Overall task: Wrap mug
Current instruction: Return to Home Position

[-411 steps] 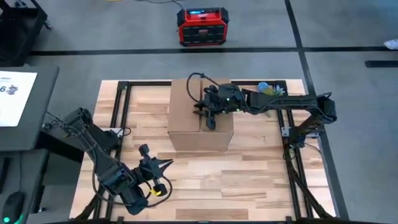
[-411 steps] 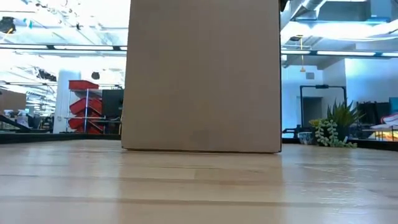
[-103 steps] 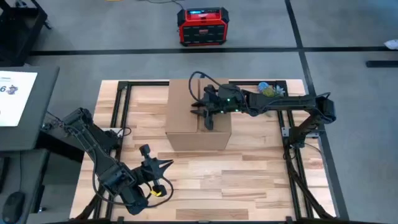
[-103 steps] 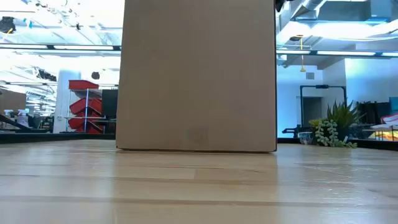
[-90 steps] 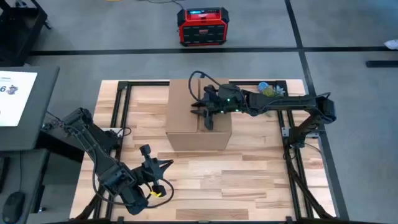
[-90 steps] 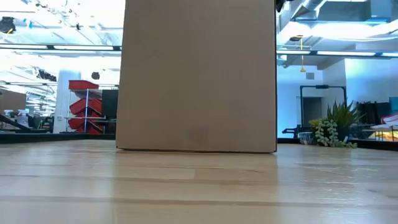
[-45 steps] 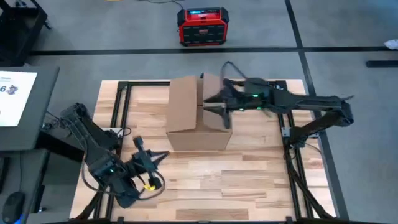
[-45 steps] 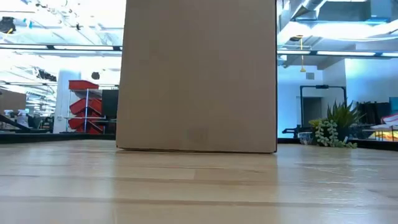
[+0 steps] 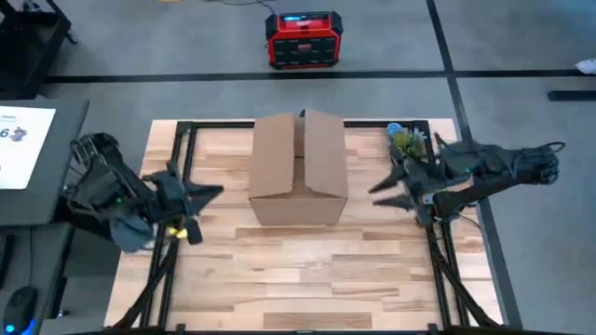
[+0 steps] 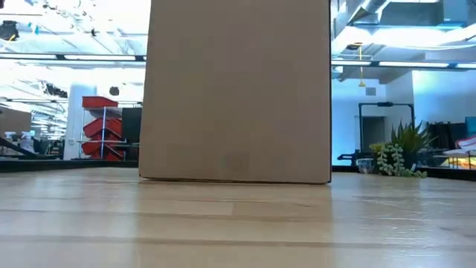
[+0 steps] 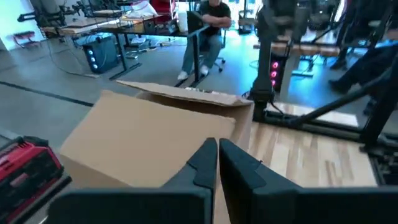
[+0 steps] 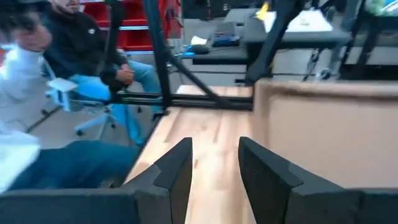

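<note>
A brown cardboard box [image 9: 298, 169] stands on its base in the middle of the wooden table [image 9: 298, 270] and fills the low view [image 10: 238, 89]. Its two top flaps [image 9: 300, 140] are partly raised, with a seam between them. The mug is out of view. My left gripper [image 9: 216, 192] hovers shut to the left of the box, pointing at it [image 11: 217, 149]. My right gripper [image 9: 376, 195] hovers open to the right of the box, pointing at it [image 12: 214, 152]. Neither touches the box.
A small green plant [image 9: 406, 140] sits at the table's far right corner. Black frame rails [image 9: 438, 251] run along the table's sides. A red device [image 9: 303, 39] stands on the floor beyond. Seated people [image 12: 74, 56] show in the room behind.
My right gripper has left the top of the box and drawn back toward the table's right edge. The box's top flaps have risen apart since then. My left gripper has swung from the near left corner up toward the table's left edge, level with the box.
</note>
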You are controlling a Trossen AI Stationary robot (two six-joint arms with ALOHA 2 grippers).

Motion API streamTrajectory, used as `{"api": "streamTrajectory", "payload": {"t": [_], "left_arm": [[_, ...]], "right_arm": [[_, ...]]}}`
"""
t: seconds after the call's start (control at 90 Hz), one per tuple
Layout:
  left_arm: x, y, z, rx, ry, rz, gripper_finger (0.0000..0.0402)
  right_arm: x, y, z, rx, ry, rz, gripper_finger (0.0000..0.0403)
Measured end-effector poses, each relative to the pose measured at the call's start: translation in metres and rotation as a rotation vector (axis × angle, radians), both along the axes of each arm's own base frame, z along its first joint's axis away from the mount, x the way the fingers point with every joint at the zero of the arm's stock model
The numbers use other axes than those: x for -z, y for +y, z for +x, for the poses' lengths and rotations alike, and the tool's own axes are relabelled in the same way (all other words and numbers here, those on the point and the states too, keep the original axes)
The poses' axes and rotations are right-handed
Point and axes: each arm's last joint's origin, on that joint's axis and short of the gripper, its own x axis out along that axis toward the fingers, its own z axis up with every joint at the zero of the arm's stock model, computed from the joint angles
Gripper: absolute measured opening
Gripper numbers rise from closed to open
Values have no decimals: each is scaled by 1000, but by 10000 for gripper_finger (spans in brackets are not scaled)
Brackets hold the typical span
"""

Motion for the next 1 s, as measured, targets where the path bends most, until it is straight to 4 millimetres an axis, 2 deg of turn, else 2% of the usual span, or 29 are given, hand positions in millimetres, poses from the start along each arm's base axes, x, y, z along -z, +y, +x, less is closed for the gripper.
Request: {"api": "streamTrajectory", "payload": {"t": [0.156, 0.3, 0.444, 0.611, 0.722, 1.0], "left_arm": [[26, 11, -10, 3, -50, -57, 0], [65, 19, -17, 27, -127, -127, 0], [106, 28, -19, 56, -209, -166, 0], [140, 42, -19, 170, -346, -150, 0], [158, 54, -21, 203, -420, -121, 0], [197, 74, -29, 200, -443, -111, 0]], "right_arm": [[46, 11, -15, -22, -18, 75, 118], [75, 16, -26, -52, -98, 119, 118], [100, 15, -32, 23, -161, 129, 118], [121, 4, -29, 136, -279, 100, 118], [133, -8, -27, 223, -264, 97, 118], [163, -42, -29, 281, -237, 128, 118]]}}
